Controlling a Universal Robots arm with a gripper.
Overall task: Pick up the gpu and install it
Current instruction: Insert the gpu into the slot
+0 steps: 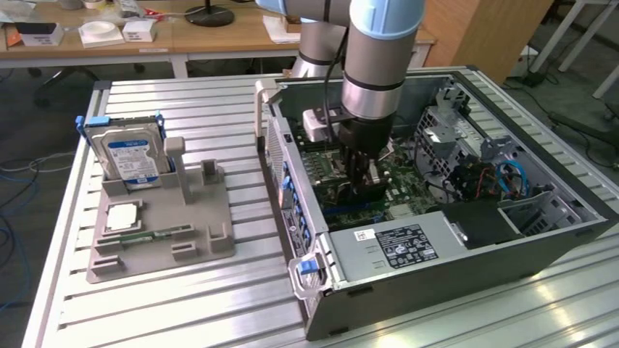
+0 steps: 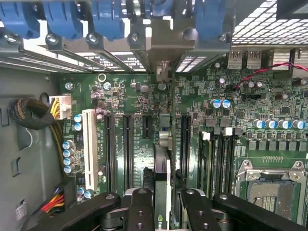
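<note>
**Graphics card in the claw, inside the case.** The graphics card (image 2: 162, 178) stands on edge inside the open computer case (image 1: 454, 290), clamped between the two black fingers (image 2: 139, 211) of the claw (image 2: 168, 214). In the wrist view we see it edge-on. Its thin side faces the camera, and its long axis runs away from the claw toward the metal slot covers and blue clips (image 2: 106, 19) on the case wall. It sits over the green motherboard (image 2: 130, 86), parallel to the long black slots (image 2: 127, 144) and between two of them. We cannot tell whether its lower edge is seated in a slot.

In the exterior view the claw (image 1: 366, 181) reaches straight down into the case from the arm (image 1: 377, 65). The case also holds a labelled power supply (image 1: 392, 246) at its near end, bundled cables (image 2: 29, 115) and a processor socket (image 2: 274, 192).

On the exterior view's left, well apart from the case, a grey holder (image 1: 208, 243) rests on the slatted metal surface (image 1: 193, 312). It carries a hard drive (image 1: 133, 154) standing upright, plus a square chip (image 1: 123, 216) and a memory stick (image 1: 155, 235) lying flat.
</note>
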